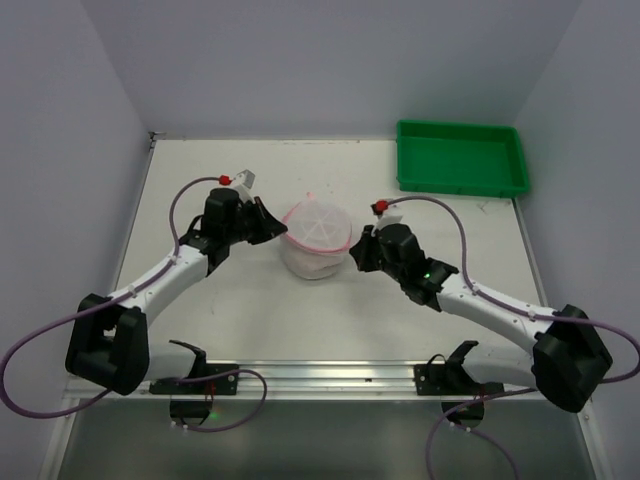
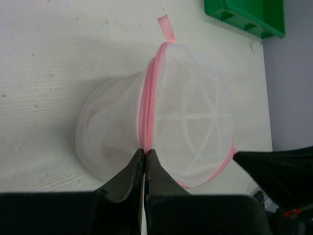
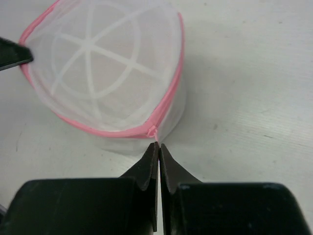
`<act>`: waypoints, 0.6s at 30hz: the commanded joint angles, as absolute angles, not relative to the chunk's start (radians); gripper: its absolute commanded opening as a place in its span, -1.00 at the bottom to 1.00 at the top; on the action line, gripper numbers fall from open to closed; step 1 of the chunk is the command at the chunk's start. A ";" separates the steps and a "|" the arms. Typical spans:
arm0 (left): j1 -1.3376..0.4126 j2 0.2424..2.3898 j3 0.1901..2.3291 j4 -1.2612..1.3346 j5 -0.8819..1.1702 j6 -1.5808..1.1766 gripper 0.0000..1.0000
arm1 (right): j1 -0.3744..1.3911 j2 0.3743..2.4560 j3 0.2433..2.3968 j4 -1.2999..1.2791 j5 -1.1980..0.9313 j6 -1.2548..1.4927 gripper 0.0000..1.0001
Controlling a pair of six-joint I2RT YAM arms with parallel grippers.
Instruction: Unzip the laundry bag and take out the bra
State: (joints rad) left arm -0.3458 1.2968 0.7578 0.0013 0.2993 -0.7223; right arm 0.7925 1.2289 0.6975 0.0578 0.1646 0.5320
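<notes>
The laundry bag (image 1: pixel 317 238) stands mid-table, a white mesh drum with pink zipper trim, closed. My left gripper (image 1: pixel 283 232) is shut on the pink trim (image 2: pixel 146 112) at the bag's left side; in the left wrist view its tips (image 2: pixel 145 152) pinch the zipper band. My right gripper (image 1: pixel 355 250) is at the bag's right side, shut on the small pink zipper pull (image 3: pixel 152 132), with its tips (image 3: pixel 159 145) just below the slider. The bra is hidden inside the bag (image 3: pixel 102 73); only a faint pale mass shows through the mesh (image 2: pixel 112 142).
A green tray (image 1: pixel 460 158) sits at the back right of the table, and its corner shows in the left wrist view (image 2: pixel 249 14). A pink loop tab (image 2: pixel 166 27) sticks out from the bag's far rim. White walls enclose the table.
</notes>
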 commanded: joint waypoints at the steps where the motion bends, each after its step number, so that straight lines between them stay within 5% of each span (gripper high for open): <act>1: -0.314 1.325 0.870 -0.070 0.278 -0.559 -1.00 | 0.692 1.126 0.618 -0.018 0.244 0.476 -1.00; 8: -0.313 1.480 1.034 -0.103 0.426 -0.427 -0.90 | 0.719 1.155 0.667 0.080 0.071 0.511 -1.00; 11: -0.311 1.526 1.112 -0.123 0.425 -0.414 0.10 | 0.779 1.235 0.728 0.123 0.031 0.549 -1.00; 12: -0.310 1.529 1.135 -0.126 0.413 -0.425 0.71 | 0.816 1.276 0.747 0.130 0.023 0.560 -1.00; 13: -0.310 1.523 1.138 -0.129 0.410 -0.440 0.93 | 0.836 1.299 0.788 0.149 0.017 0.581 -1.00; 18: -0.310 1.413 1.054 -0.185 0.275 -0.577 1.00 | 0.919 1.416 0.929 0.181 0.020 0.620 -1.00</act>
